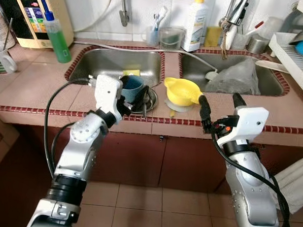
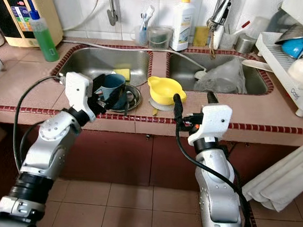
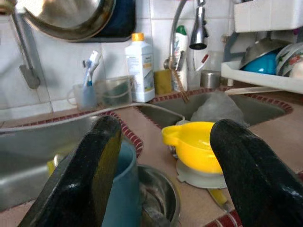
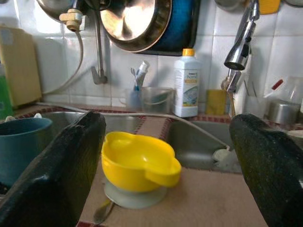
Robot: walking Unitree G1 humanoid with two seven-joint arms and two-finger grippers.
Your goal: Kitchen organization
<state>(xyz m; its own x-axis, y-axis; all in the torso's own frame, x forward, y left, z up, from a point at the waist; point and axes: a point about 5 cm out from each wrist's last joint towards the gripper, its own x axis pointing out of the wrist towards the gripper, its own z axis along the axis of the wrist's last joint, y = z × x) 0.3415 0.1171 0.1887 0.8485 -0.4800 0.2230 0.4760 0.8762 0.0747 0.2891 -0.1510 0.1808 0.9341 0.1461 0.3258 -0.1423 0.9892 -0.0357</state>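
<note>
Two dishes wait unmoved: the left gripper (image 1: 133,100), fingers apart, reaches the round blue plastic cup (image 1: 132,86), while the right gripper (image 1: 219,104), fingers apart, faces the small yellow plastic bowl (image 1: 182,91).

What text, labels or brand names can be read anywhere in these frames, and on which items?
"Cos…", partly cut off, on the front edge of the white dish rack.
White bottle behind the sink: label print too small to read.
Appliance panel on the wall at far left: coloured labels and a small display, blurred, unreadable.
Green spray bottle: no legible text.
</note>
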